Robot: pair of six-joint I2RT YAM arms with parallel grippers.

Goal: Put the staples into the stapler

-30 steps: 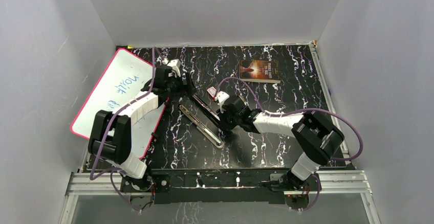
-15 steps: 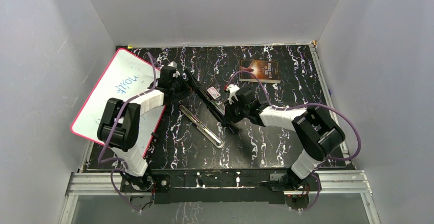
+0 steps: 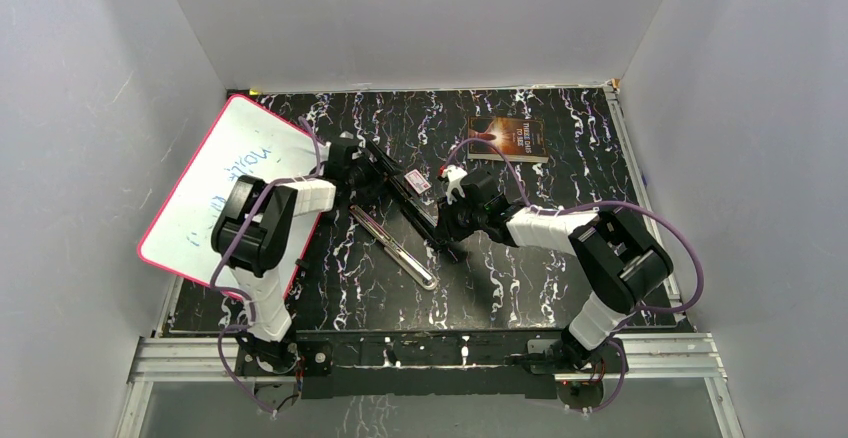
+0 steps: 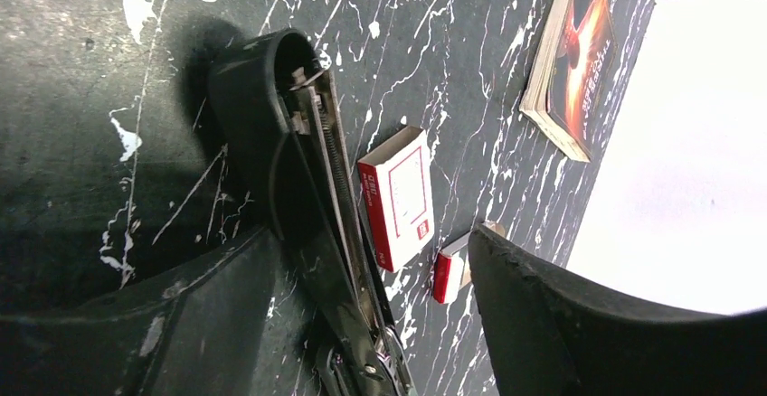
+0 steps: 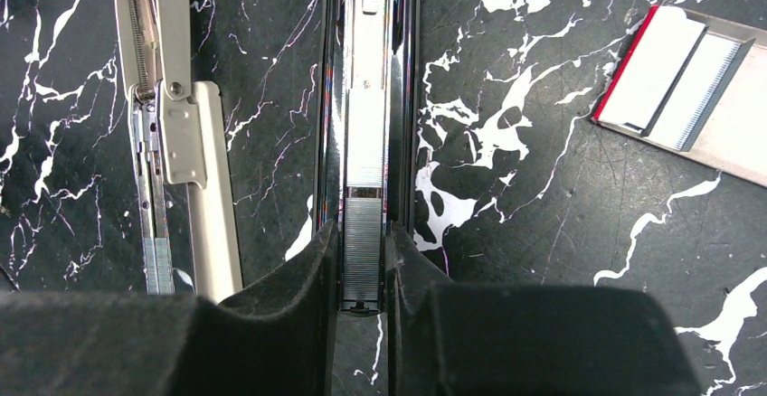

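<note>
The black stapler (image 3: 400, 193) lies opened out on the marbled table, with a separate silver stapler (image 3: 395, 248) alongside it. In the right wrist view its magazine channel (image 5: 366, 98) runs up the middle. A strip of silvery staples (image 5: 362, 251) lies in the channel's near end. My right gripper (image 5: 362, 229) is shut on the stapler's black sides at that end; it also shows in the top view (image 3: 445, 226). My left gripper (image 4: 366, 233) is open astride the stapler's far end (image 4: 303, 170), and it shows in the top view (image 3: 358, 163).
A red-and-white staple box (image 4: 398, 197) lies next to the stapler. An open box tray (image 5: 674, 89) holding staples is to the right. A book (image 3: 507, 138) lies at the back. A pink-edged whiteboard (image 3: 225, 188) leans at the left. Grey walls enclose the table.
The black stapler has swung so that its far end reaches further back. My left gripper moved right to that end. My right gripper shifted slightly back and right with the near end.
</note>
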